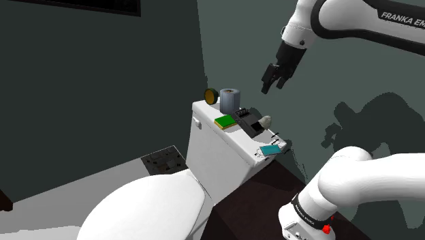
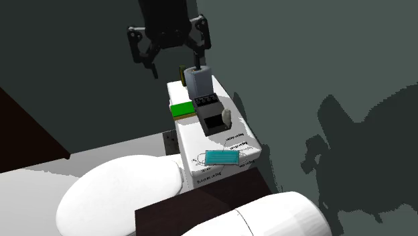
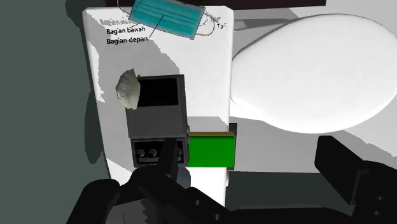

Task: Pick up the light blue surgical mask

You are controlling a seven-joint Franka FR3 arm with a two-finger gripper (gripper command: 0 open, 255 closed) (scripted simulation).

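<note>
Setting: a white toilet is seen against dark grey-green walls; the things are carried by the flat top of its tank [image 3: 210, 76], and the shut toilet lid [image 1: 150, 208] lies in front of the tank.
End effector [image 2: 174, 64]: it is held in the air above the tank's far end as seen in the second exterior view, over the grey cylinder; its black fingers [image 3: 343, 165] are spread well apart and nothing is held between them.
Light blue mask [image 3: 167, 18]: it is laid flat at the end of the tank top farthest from the end effector, slightly askew, with thin ear loops at its short ends; small printed words are seen on the white surface around it.
Black box [image 3: 157, 121]: it is placed near the middle of the tank top, between the mask and the grey cylinder, with an open square recess on top.
Pale lump [image 3: 128, 90]: it is set against the black box on the wall side.
Green block [image 3: 212, 150]: it is laid beside the black box on the bowl side.
Grey cylinder [image 2: 199, 82]: it stands upright at the tank end opposite the mask.
Yellow disc [image 1: 211, 95]: it is seen just beside the grey cylinder, on edge.
</note>
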